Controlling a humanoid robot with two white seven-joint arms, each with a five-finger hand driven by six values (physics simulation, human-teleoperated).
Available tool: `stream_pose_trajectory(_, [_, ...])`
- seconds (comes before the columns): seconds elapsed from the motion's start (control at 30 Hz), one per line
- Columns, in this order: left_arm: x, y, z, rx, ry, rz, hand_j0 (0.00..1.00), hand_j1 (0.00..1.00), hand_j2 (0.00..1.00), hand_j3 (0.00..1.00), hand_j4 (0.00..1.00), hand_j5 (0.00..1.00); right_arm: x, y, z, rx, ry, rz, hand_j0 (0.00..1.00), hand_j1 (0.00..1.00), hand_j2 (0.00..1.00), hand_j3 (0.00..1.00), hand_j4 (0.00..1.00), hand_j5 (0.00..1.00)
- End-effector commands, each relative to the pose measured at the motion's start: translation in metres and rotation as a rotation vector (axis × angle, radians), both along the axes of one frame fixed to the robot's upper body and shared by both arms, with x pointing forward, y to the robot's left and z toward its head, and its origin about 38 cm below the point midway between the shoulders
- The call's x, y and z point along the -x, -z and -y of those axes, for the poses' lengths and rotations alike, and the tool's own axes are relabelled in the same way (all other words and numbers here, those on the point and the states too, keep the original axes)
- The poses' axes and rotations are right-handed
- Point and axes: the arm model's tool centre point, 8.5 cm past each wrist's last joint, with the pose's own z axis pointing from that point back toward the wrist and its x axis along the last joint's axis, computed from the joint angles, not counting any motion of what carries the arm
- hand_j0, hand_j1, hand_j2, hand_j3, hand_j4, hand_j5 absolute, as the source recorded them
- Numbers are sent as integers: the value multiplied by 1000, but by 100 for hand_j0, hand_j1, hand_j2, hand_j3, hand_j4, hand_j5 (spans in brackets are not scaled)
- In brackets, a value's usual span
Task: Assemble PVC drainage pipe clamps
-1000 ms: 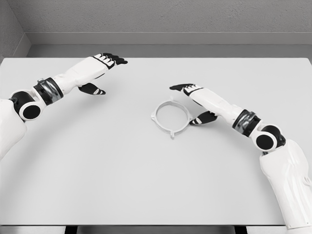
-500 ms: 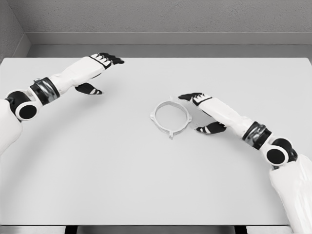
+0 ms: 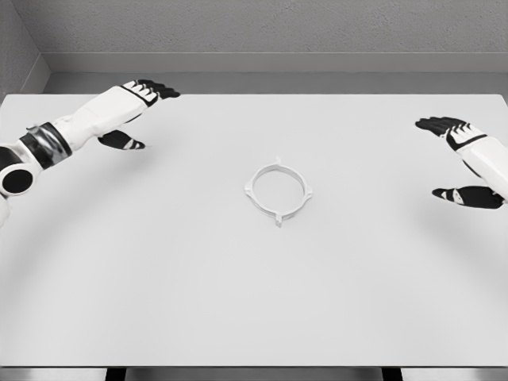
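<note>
A: What lies nearest on the table [image 3: 159,302]?

B: A white pipe clamp [image 3: 278,191], flat on the surface near the middle. It is a thin ring, hollow through the centre, with small lugs sticking out of its rim.

A: Where does it sit against the hands?

B: Well apart from both. It lies between them, a little nearer the camera than either, to the right of the left robot hand [image 3: 131,111] and to the left of the right robot hand [image 3: 464,163].

A: How does the right robot hand stand?

B: At the right edge, palm turned inward, black fingers [image 3: 436,125] stretched out toward the left, thumb [image 3: 464,195] set below them. It is released and grasps nothing.

A: And the left one?

B: Farther back, near the far left part of the table, its white forearm coming in from the left edge. Fingers reach out to the right, thumb apart beneath; it too is slack and holds nothing.

A: Which way does the clamp point?

B: Being round, it has no clear long axis. One lug points toward the camera, another away, and one shows on its right side.
</note>
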Motion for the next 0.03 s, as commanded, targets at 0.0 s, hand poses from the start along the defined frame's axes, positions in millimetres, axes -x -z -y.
stream_pose_trajectory(0.0, [0,-2,-4,2,-7,2,100,100,100,100,100,100,1,-3,2,-5,1,6,100,100,100,100,100,100])
